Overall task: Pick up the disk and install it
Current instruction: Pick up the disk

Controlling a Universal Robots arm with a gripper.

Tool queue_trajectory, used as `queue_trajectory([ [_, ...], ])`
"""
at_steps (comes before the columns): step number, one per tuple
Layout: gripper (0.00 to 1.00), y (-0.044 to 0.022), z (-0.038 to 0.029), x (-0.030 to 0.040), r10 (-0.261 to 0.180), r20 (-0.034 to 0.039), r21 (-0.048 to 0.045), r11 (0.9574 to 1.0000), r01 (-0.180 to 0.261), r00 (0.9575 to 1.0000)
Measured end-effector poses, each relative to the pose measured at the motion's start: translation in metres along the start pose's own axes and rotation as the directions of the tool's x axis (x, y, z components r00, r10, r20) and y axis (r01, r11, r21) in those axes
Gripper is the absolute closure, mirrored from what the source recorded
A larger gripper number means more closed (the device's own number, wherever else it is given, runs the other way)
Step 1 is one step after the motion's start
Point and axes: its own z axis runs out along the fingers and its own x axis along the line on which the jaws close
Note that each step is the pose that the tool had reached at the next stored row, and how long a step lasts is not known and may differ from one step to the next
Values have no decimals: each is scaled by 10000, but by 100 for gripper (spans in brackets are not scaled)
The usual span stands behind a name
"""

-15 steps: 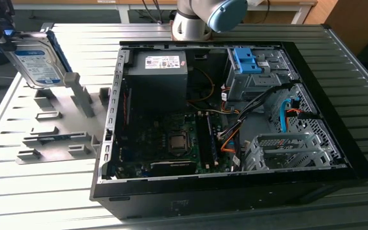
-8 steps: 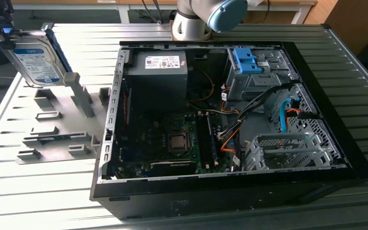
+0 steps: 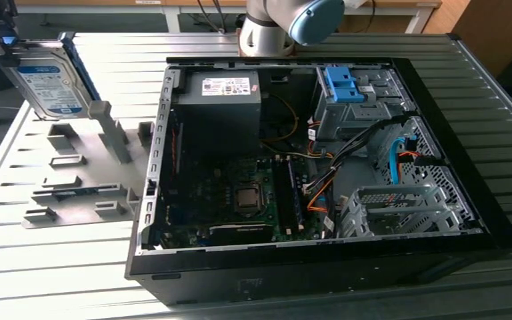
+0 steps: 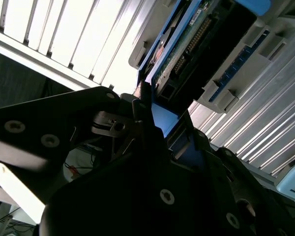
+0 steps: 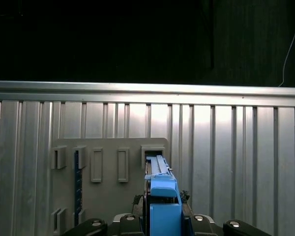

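We see an open PC case [image 3: 483, 200] lying on a ribbed metal table [image 3: 51, 273]. Inside: grey PSU [image 3: 221, 107] w/ white sticker, mainboard [image 3: 238, 200] adjacent, orange and blue cables [image 3: 320, 190], blue clip [image 3: 343, 85] atop the drive bay, perforated metal cage [image 3: 399, 210]. Just beside the case, at the exterior view's left: grey slotted holder plate [image 3: 78, 193].

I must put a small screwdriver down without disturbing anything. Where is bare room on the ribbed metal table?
Free: the ribbed metal table on the exterior view's right of the open black computer case, and the strip between the grey slotted fixture plate and the table's near edge. Crowded: inside the case, full of cables, and the plate itself.
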Motion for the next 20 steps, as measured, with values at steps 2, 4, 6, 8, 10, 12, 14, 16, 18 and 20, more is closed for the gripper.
queue_trajectory([
  [2,64,0,-9,0,0,0,-1,10000,0,10000],
  [4,64,1,-17,-1,0,0,0,10000,0,10000],
  [6,64,1,-28,-1,0,0,0,10000,0,10000],
  [8,64,1,-38,-1,0,0,1,10000,0,10000],
  [10,64,1,-50,-2,0,0,0,10000,0,10000],
  [12,64,1,-62,-2,0,0,0,10000,0,10000],
  [14,64,2,-74,-2,0,0,1,10000,0,10000],
  [16,64,2,-84,-2,0,0,0,10000,0,10000],
  [18,64,2,-94,-3,0,0,0,10000,0,10000],
  [20,64,2,-104,-3,-1,0,0,10000,1,10000],
])
